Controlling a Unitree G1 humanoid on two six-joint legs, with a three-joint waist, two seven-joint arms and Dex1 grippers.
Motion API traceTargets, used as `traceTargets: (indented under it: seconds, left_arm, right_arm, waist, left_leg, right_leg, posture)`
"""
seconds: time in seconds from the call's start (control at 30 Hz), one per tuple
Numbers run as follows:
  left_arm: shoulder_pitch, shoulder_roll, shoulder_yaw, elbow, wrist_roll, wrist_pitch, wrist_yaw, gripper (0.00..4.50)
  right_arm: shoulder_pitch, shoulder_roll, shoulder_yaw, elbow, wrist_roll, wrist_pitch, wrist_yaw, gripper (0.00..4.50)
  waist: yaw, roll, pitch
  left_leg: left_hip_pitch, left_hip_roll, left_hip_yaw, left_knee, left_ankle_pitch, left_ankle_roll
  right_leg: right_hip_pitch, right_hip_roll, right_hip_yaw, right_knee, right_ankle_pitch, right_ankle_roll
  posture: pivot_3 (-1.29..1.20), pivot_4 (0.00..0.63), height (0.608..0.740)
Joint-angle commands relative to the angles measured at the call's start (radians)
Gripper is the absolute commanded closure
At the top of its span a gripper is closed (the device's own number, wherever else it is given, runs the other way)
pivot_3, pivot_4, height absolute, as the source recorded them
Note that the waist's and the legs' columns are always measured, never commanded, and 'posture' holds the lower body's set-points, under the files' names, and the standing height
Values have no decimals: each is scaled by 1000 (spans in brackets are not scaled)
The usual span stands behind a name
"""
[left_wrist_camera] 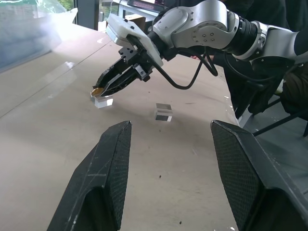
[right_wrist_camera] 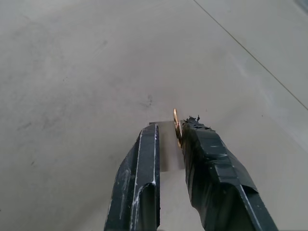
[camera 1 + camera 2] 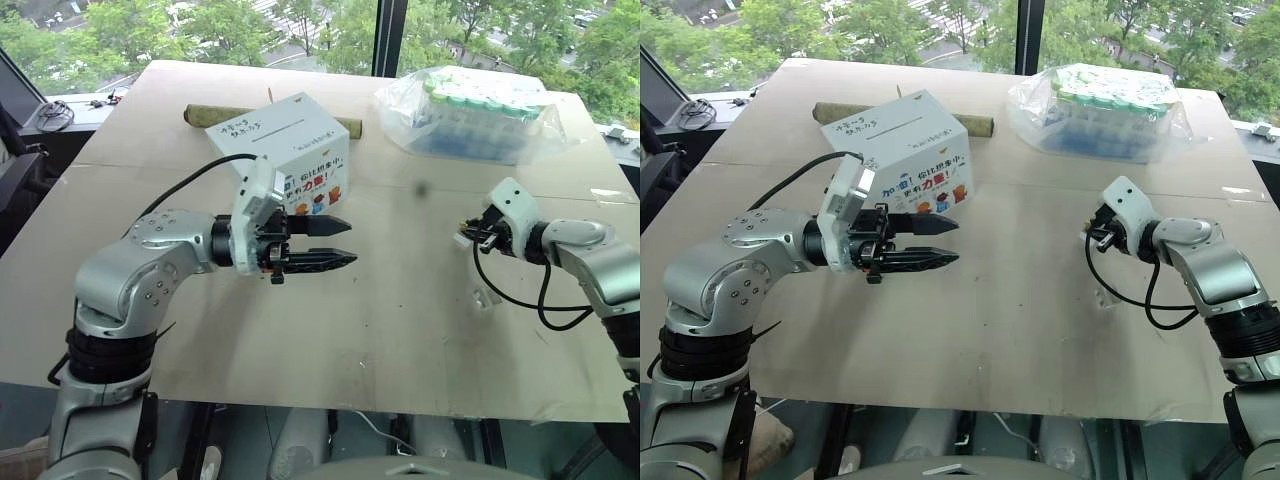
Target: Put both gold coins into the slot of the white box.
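Gold, one coin (image 2: 176, 126): a thin disc seen edge-on, lying against the inner face of one finger of the right gripper (image 2: 169, 132); whether both fingers pinch it cannot be told, since a narrow gap shows beside it, though the fingers stand nearly pressed together. Directly under these fingertips sits a small clear holder (image 1: 103, 101); a second clear holder (image 1: 163, 112) lies near it on the table, on the side toward the robot's body. No second coin can be made out. Left gripper (image 3: 335, 243): black fingers spread, holding nothing, pointing across toward the right gripper and raised above the table. White box (image 3: 285, 150): stands just beyond the left gripper's fingers, well apart from the right gripper and off to its left; the slot (image 3: 278, 130) runs as a thin dark line across its top face, unobstructed. Behind the box, a brown roll (image 3: 215, 116); beyond the right gripper, a clear bag of green-capped tubes (image 3: 470, 115). Progress, as judged: late, with one coin apparently delivered; one coin appears lifted or about to be lifted from its holder, and only its carry to the slot remains. Room: the tan table (image 3: 400, 320) is open between the right gripper and the box, so a leftward carry looks free. The left gripper sits near the box's front face and could crowd an approach from that side. The table's near edge lies well behind both grippers, with open table between.
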State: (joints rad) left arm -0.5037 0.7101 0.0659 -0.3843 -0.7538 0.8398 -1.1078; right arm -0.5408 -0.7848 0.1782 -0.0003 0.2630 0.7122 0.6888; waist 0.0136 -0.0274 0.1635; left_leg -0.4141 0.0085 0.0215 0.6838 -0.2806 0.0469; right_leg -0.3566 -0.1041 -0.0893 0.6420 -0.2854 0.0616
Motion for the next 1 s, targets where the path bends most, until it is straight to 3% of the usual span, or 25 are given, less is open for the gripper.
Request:
traceTargets:
  seconds: [0.03, 0.33, 0.43, 0.8, 1.0]
  left_arm:
    - [0, 12, 1, -37, -23, -19, -1, 1845]
    - [-4, 8, -5, -33, -21, -17, 3, 1845]
    - [-6, 9, -6, -31, -22, -17, 4, 1845]
    - [-10, -7, -10, -14, -24, -17, 20, 1845]
    - [-36, -58, 5, 34, -69, 23, 80, 1845]
  right_arm:
    - [-22, 0, -49, -11, -14, -6, 6, 3652]
    - [-27, 14, -60, 9, -36, -14, 0, 3652]
    - [-27, 19, -65, 12, -44, -15, 1, 4479]
    - [-27, 30, -104, -13, -34, 13, 3, 4479]
    - [-41, 58, -241, -85, 95, 143, 0, 4479]
  waist:
    - [0, 0, 0]
    - [0, 0, 0]
    - [0, 0, 0]
    - [0, 0, 0]
    - [0, 0, 0]
  left_leg:
    - [0, 0, 0, 0, 0, 0]
    - [0, 0, 0, 0, 0, 0]
    - [0, 0, 0, 0, 0, 0]
    - [0, 0, 0, 0, 0, 0]
    - [0, 0, 0, 0, 0, 0]
  right_leg:
    - [0, 0, 0, 0, 0, 0]
    - [0, 0, 0, 0, 0, 0]
    - [0, 0, 0, 0, 0, 0]
    - [0, 0, 0, 0, 0, 0]
    - [0, 0, 0, 0, 0, 0]
  posture:
    - [0, 150, 740]
    - [0, 150, 740]
    - [0, 150, 740]
    - [0, 150, 740]
    - [0, 150, 740]
